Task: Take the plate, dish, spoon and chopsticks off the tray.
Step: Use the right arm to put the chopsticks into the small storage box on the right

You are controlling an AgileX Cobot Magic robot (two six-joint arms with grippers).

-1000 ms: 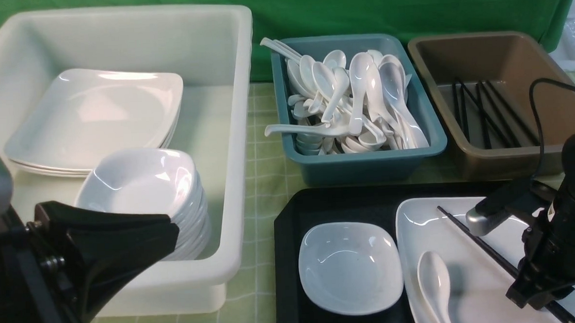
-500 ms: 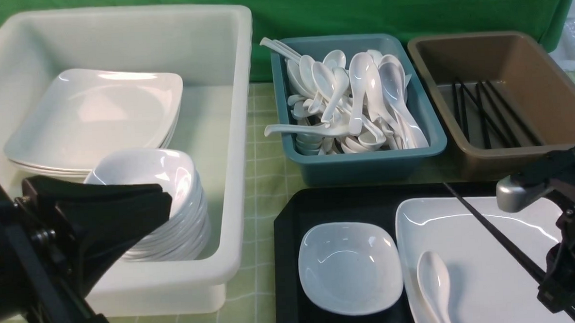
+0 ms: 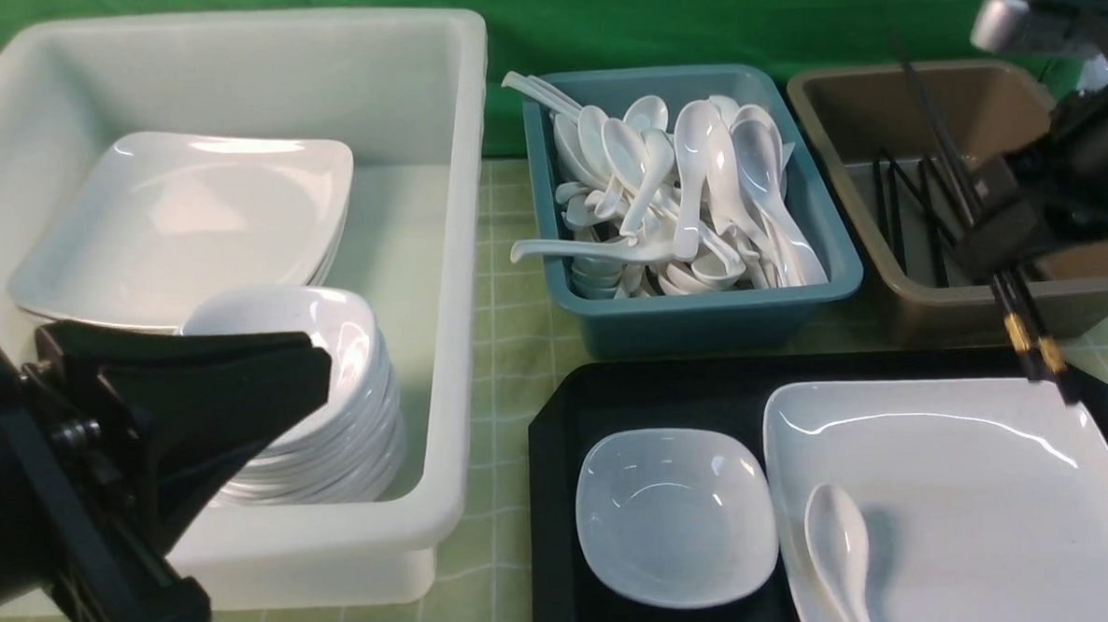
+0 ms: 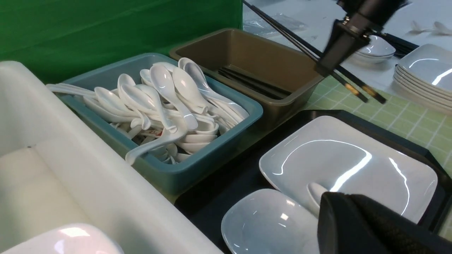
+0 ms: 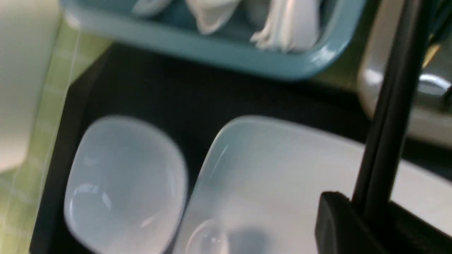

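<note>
Nearest me, my left jaws are pressed together, holding nothing. On the wide flat black plastic tray (image 3: 553,535) sit the small white rounded-square dish (image 3: 675,516) and, just beside it, the large flat white plate (image 3: 955,508) with the short white soup spoon (image 3: 838,551) lying on it. Farther back, my right jaws are clamped on the pair of thin black chopsticks (image 3: 1017,328), held tilted, gold tips above the tray's far right corner, shafts slanting over the brown plastic bin (image 3: 938,318).

black tray (image 3: 555,498), white plate (image 3: 956,527) (checked cloth (image 3: 508,285))
</note>
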